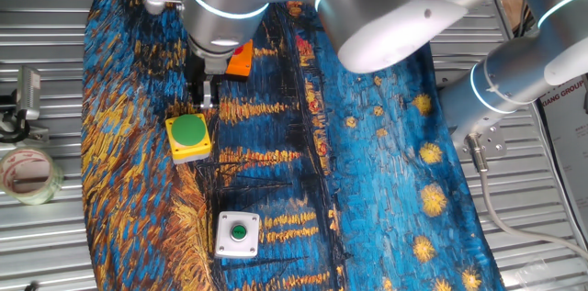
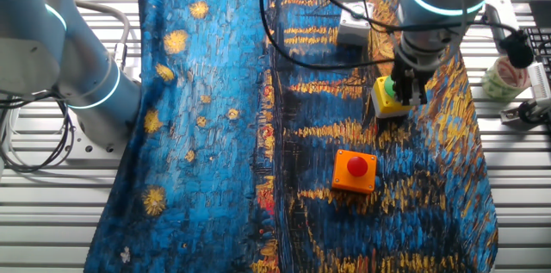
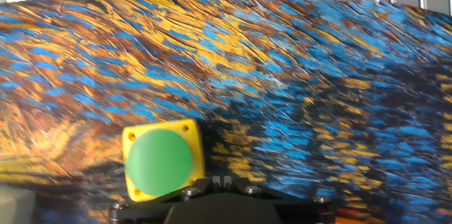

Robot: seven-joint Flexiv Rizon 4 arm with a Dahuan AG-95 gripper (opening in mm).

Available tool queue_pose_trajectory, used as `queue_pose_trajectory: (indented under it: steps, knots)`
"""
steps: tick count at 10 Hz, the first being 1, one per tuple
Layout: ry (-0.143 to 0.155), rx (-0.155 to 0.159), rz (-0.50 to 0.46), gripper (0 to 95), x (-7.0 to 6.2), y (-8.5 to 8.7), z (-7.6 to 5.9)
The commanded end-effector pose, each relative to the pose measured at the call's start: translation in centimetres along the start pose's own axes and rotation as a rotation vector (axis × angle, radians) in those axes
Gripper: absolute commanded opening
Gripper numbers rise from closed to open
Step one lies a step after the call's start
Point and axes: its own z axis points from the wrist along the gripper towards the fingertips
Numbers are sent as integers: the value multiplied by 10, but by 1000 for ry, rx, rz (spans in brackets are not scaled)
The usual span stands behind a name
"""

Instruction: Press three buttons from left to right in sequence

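The three buttons lie in a row on a blue and yellow painted cloth point(image 1: 367, 144). The orange box with the red button point(image 2: 355, 170) is partly hidden behind the arm in one fixed view point(image 1: 241, 61). The yellow box with the large green button point(image 1: 188, 136) is in the middle and also shows in the hand view point(image 3: 159, 162). The white box with the small green button point(image 1: 237, 234) is at the near end. My gripper point(image 1: 201, 100) hangs just above the yellow box's edge on the orange box's side, fingertips together. In the hand view my gripper point(image 3: 221, 180) is right of the green button.
A roll of tape point(image 1: 28, 173) and a metal fitting point(image 1: 28, 94) lie on the slatted table left of the cloth. A second arm's base point(image 1: 510, 84) stands beside the cloth's other edge. The tape lies near the yellow box.
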Motion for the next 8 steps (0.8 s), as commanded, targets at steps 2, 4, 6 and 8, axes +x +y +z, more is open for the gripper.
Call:
queue_pose_trajectory:
  steps: [2, 4, 6, 8]
  knots:
    - [0, 1, 7, 0, -3, 7, 0]
    - [2, 0, 21, 0, -5, 13, -2]
    - [6, 0, 31, 0, -7, 16, -4]
    - [5, -1, 35, 0, -9, 17, -4]
